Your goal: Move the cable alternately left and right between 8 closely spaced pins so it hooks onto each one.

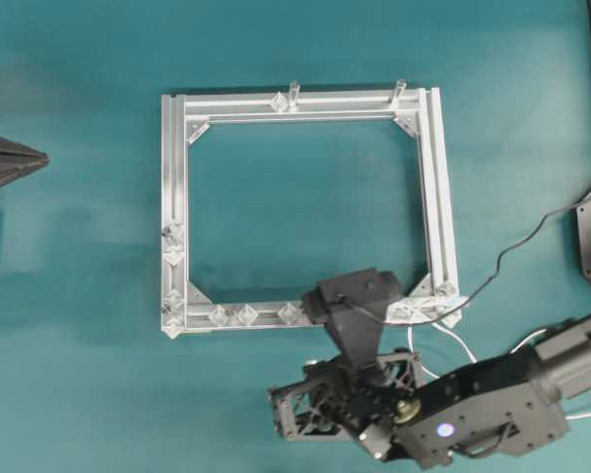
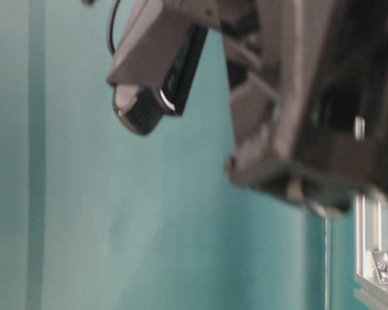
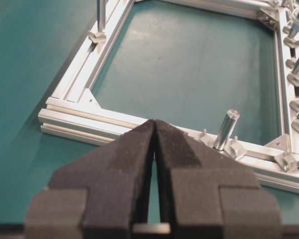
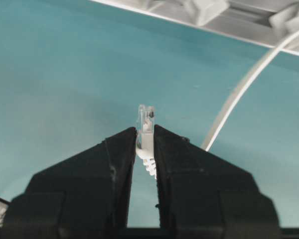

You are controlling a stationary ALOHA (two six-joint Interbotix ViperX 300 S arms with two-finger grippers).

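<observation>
Weaving barely begun
Right gripper (image 4: 145,137) pinches the cable's (image 4: 239,94) plug near the pins (image 1: 246,315); left gripper (image 3: 154,127) closed, empty; most pins look unhooked

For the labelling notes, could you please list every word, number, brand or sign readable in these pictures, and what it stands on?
No readable text in any view.
Frame, pins, cable and its plug: no markings.
Right gripper, shut on the plug: no label on the fingers.
Left gripper: no label.
Table-level view: too blurred to show any print.
</observation>
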